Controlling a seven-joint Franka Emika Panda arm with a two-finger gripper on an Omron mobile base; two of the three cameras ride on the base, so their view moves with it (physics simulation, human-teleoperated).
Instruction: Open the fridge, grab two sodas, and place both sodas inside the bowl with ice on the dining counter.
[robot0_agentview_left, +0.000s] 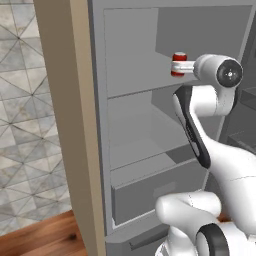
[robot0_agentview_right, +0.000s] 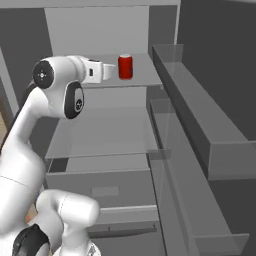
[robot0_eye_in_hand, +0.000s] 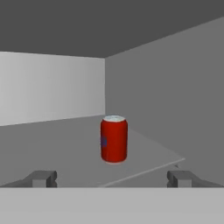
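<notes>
— Location of the can?

— The red can (robot0_eye_in_hand: 114, 139) stands upright on the upper shelf (robot0_agentview_right: 137, 77) of the open fridge (robot0_agentview_left: 130, 125).

— And the hand?

— The hand (robot0_eye_in_hand: 112, 178) is level with the can, fingers spread wide, holding nothing. A gap appears to remain between them.

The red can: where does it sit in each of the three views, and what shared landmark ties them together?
Left base view: the red can is upper right of centre, partly behind the claw.
Right base view: upper middle, just right of the claw.
Hand view: centre, upright, ahead of the open claw.
Shared landmark: the upper fridge shelf it stands on.
</notes>
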